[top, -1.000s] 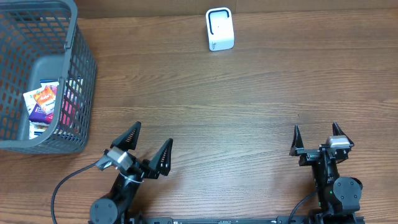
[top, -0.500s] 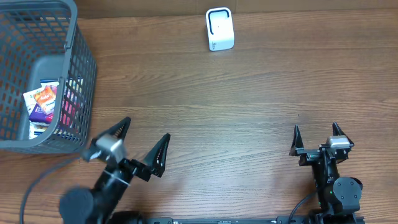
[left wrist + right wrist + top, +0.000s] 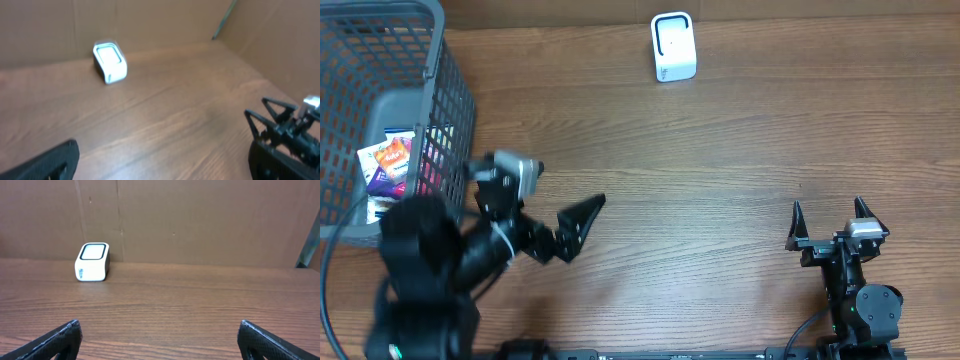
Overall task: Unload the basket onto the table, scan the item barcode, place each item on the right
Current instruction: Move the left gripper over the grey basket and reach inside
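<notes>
The item you must scan is not on the counter point(image 3: 720, 150) yet. The packets point(image 3: 388, 160) lie on the floor of the grey basket point(image 3: 448, 120) at the far left, close to the mesh wall that faces the left arm. They are piled on each other, so I cannot tell the long axis of the top one. An orange and white wrapper lies uppermost, a little slanted.

Your left end effector point(image 3: 540, 195) hovers just beside the basket, on its right side, raised above the counter and blurred in the overhead view. Its jaws stand wide apart and nothing is between them. Note where it faces: the left wrist view shows the scanner point(image 3: 110, 61) and the other arm, not the basket. So the packets are to its left and behind it, below the rim. In my judgement the coming move turns on this. You need to turn the wrist toward the basket and come down over the rim from above, because the mesh wall blocks a sideways path.

The right end effector point(image 3: 827, 208) sits low at the opposite side, also spread wide and empty, well apart from the basket. The left arm is clearly the nearer one for the pick. The scanner stands at the back of the counter, near the middle, with its framed face looking upward.
</notes>
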`<state>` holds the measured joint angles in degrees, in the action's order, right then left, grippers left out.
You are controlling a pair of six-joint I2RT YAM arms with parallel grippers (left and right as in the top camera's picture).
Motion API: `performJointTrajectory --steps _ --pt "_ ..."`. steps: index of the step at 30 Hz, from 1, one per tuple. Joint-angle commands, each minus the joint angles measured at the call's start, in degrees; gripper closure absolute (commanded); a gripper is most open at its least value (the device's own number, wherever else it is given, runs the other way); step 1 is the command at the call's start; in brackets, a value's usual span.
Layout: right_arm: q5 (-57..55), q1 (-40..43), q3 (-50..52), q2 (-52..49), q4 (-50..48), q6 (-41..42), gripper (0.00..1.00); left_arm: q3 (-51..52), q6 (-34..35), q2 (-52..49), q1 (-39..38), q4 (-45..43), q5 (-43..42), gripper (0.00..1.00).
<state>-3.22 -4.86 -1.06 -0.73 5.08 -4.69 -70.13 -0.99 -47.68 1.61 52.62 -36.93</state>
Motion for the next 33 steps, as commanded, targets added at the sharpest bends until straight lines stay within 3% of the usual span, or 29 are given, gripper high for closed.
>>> performJointTrajectory --steps 1,4,6,8,14,16,21,28,33 --pt "-0.13 0.22 0.57 0.57 -0.46 0.37 0.0 -10.4 -6.03 -8.13 0.28 7.61 1.07 0.0" --pt "-0.13 0.22 0.57 0.57 -0.46 0.37 0.0 -16.09 -8.52 -12.68 0.31 10.73 2.1 0.0" --pt "-0.13 0.22 0.57 0.57 -0.46 0.37 0.0 -18.95 -6.67 -14.91 0.31 10.51 7.61 0.0" --pt "-0.13 0.22 0.57 0.57 -0.46 0.37 0.0 -22.8 0.13 -17.53 0.31 12.11 18.12 0.0" --pt "-0.13 0.22 0.57 0.57 -0.46 0.37 0.0 -36.98 11.28 -28.2 1.2 20.61 50.9 0.0" --pt "-0.13 0.22 0.57 0.57 -0.46 0.37 0.0 -40.7 15.06 -31.85 2.49 22.16 58.45 0.0" --pt "-0.13 0.22 0.57 0.57 -0.46 0.37 0.0 -46.42 21.66 -37.9 8.81 21.35 59.74 0.0" --pt "-0.13 0.22 0.57 0.57 -0.46 0.37 0.0 -47.47 25.27 -40.87 19.52 15.61 58.27 0.0" --pt "-0.11 0.22 0.57 0.57 -0.46 0.37 0.0 -47.34 26.77 -43.63 23.06 13.9 58.1 0.0"
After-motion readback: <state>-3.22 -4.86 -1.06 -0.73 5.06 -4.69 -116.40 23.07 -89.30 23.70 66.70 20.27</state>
